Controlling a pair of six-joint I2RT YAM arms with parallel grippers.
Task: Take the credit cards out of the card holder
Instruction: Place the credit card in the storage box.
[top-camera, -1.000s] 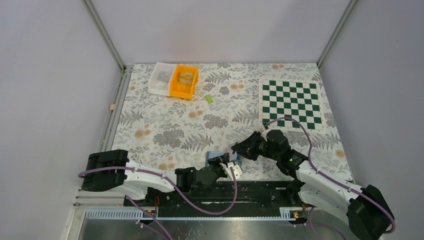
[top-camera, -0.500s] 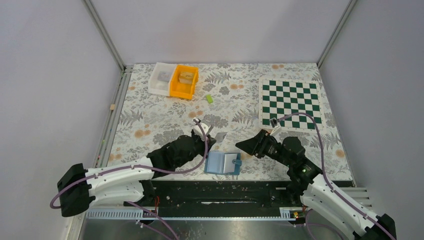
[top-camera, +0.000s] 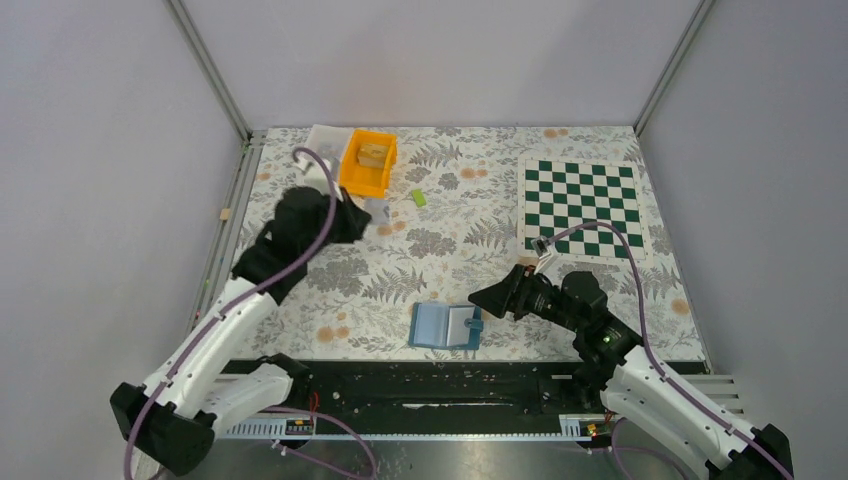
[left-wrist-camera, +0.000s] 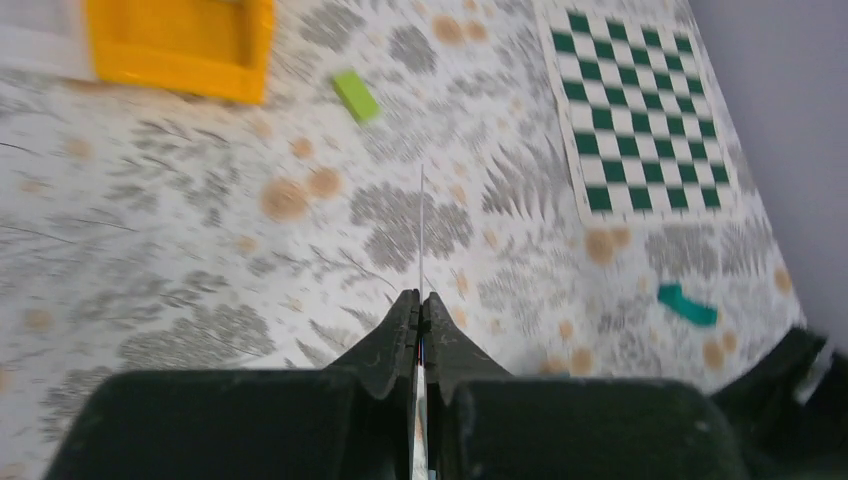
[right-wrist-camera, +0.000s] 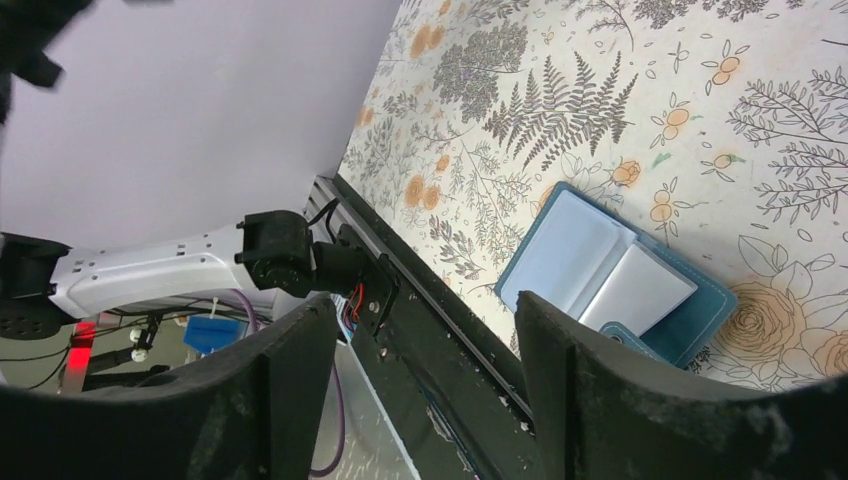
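Observation:
The blue card holder lies open and flat near the table's front edge, pale inner pockets showing. My left gripper is far from it, up by the bins. It is shut on a thin credit card, seen edge-on as a white line rising from the closed tips. My right gripper hovers open just right of the holder with nothing between its fingers. A small flat teal-green piece, perhaps another card, lies on the cloth near the right arm.
A yellow bin and a white bin stand at the back left. A lime-green block lies to their right. A checkerboard mat covers the back right. The black base rail runs along the near edge.
My left arm has swung from the holder to the back left near the bins, carrying the card. My right gripper has opened and stays beside the holder, which now lies uncovered.

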